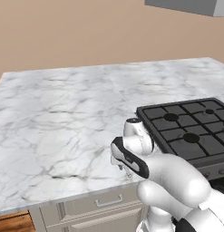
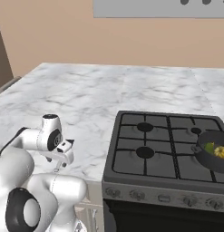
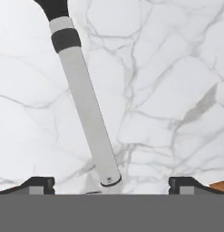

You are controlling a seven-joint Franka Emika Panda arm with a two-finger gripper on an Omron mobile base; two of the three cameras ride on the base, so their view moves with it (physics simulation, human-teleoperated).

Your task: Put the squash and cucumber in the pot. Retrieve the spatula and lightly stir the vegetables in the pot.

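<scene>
From the left base view, the arm bends low over the counter edge. In the right base view, the pot on the stove holds both vegetables. In the hand view, the gripper is spread wide around the spatula handle; I think it should descend straight and close at the handle middle.

Marble table and black stove below a tan wall.

The table is white marble with grey veins and runs wide to the left and far side; the stove is set into it at the right, with dark grates, round burners and a row of knobs along its near front. Pale drawer fronts with a metal handle sit under the table's near edge. A grey hood hangs on the wall above the stove.
</scene>
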